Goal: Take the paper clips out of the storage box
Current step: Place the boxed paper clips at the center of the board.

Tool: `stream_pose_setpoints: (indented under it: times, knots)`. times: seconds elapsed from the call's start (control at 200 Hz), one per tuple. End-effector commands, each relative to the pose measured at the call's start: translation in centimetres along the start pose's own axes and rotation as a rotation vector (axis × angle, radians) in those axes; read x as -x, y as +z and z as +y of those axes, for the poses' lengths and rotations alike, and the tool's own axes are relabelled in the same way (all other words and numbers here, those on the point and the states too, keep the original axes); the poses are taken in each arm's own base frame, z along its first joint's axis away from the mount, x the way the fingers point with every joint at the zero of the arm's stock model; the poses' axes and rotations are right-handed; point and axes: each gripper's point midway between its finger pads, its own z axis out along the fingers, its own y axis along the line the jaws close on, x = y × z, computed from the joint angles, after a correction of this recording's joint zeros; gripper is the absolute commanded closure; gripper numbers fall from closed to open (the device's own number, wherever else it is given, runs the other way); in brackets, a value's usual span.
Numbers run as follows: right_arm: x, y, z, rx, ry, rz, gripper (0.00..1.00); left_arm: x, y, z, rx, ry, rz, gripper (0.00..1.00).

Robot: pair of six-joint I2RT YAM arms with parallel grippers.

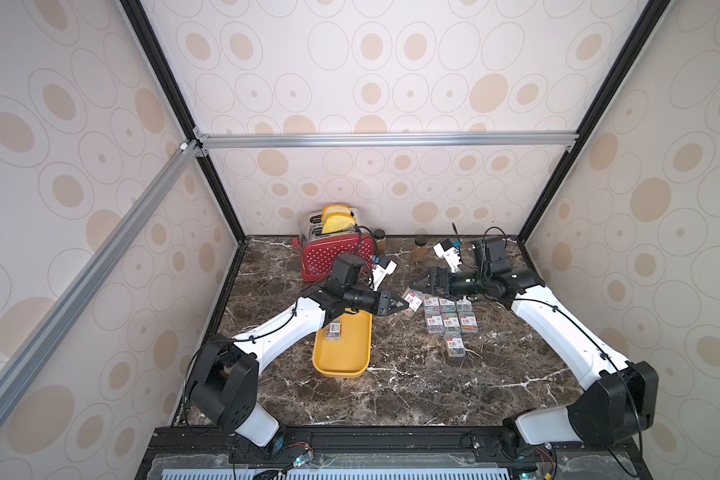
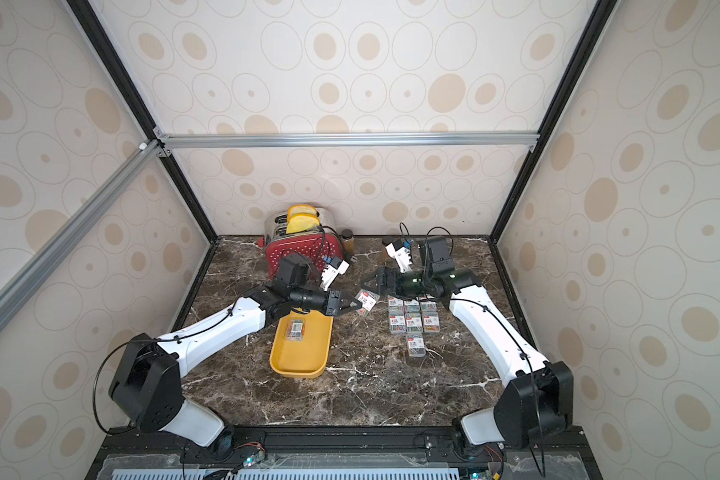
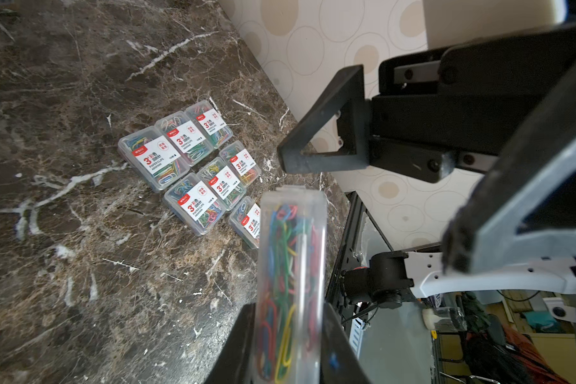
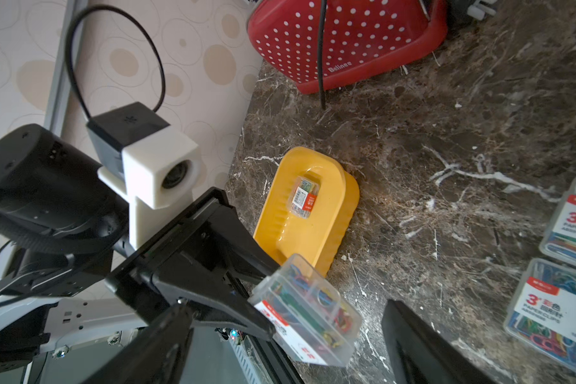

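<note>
Shut tight with the left pincer (image 1: 404,307) on one clear case of paper clips (image 1: 413,302), up off the dark stone table (image 1: 391,395). Seen edge-on between the black fingers (image 3: 236,352) in the left wrist view, packed with red, green, blue and yellow clips.

Spread wide at the right pincer (image 1: 417,286), just past the tip of the left pincer and facing it, with nothing held. Very close to that case, but cannot tell if touching.

Back behind the left pincer, partly under its arm: the yellow storage box (image 1: 341,365), flat on the table. Inside, a lone case (image 1: 333,330), label up, near the end closest to the left pincer.

Just under the right pincer, and across from the left pincer's tip: seven more cases (image 1: 449,318), flat on the table, packed side by side in two rows of three, plus one alone.

Far behind the left pincer, by the wall: a red toaster (image 1: 337,253) with white dots.
</note>
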Motion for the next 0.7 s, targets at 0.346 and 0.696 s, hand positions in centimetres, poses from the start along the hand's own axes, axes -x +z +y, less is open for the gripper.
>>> stream_pose_setpoints:
  times: [0.346, 0.696]
  knots:
    - [-1.2, 2.7, -2.5, -0.113, 0.171, 0.046, 0.13, 2.0, -0.2, -0.2, 0.08, 0.116, -0.051, 1.0]
    - [-0.6, 4.1, -1.5, -0.094, 0.201, 0.053, 0.19, 1.4, 0.5, -0.3, 0.093, 0.149, -0.032, 1.0]
